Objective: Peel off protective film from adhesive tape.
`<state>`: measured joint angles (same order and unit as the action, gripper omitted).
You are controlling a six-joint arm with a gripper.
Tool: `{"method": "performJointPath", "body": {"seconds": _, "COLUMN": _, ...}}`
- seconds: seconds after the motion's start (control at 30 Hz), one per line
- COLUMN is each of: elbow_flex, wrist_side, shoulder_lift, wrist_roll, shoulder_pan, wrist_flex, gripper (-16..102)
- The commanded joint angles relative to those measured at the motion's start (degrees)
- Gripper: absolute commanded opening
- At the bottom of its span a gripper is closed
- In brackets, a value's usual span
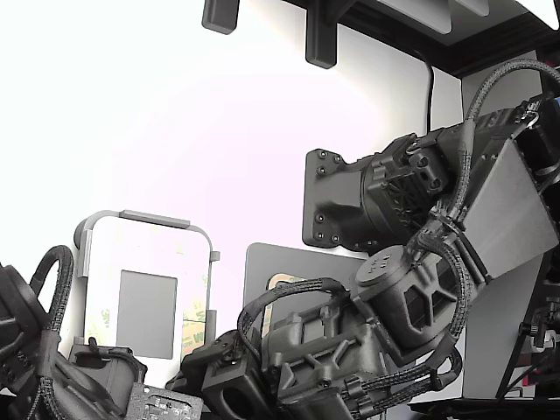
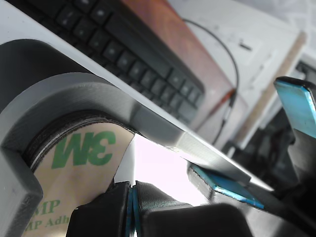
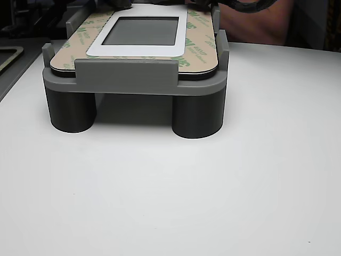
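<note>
The arm (image 1: 411, 262) is folded low, its wrist pitched down toward the grey fixture (image 3: 133, 85) on the white table (image 3: 213, 202). The jaws of the gripper (image 2: 132, 207) are pressed together at the fixture's curved corner; whether they pinch the liner cannot be told. The protective film (image 2: 74, 173), tan with green print, lies on the plate seated in the fixture, beside the gripper.

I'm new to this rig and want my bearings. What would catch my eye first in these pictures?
In the other view, a grey fixture on round legs stands on the white table, carrying a tan liner printed with green marks around a white panel. The wrist view is pressed close to that liner, the green 3M print large, with the gripper closed at its edge.
</note>
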<state>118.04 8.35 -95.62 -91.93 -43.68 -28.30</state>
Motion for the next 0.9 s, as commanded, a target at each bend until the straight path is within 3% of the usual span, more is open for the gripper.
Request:
{"method": "performJointPath", "body": {"seconds": 0.0, "elbow_flex": -1.8, "wrist_side": -0.2, "shoulder_lift": -1.0, "wrist_roll": 0.1, "shoulder_pan": 0.1, "wrist_flex": 0.2, "gripper": -10}}
{"method": "performJointPath", "body": {"seconds": 0.87, "elbow_flex": -2.5, "wrist_side": 0.0, "shoulder_lift": -1.3, "wrist_roll": -0.2, "shoulder_pan": 0.1, "wrist_flex": -1.1, "gripper": -10}}
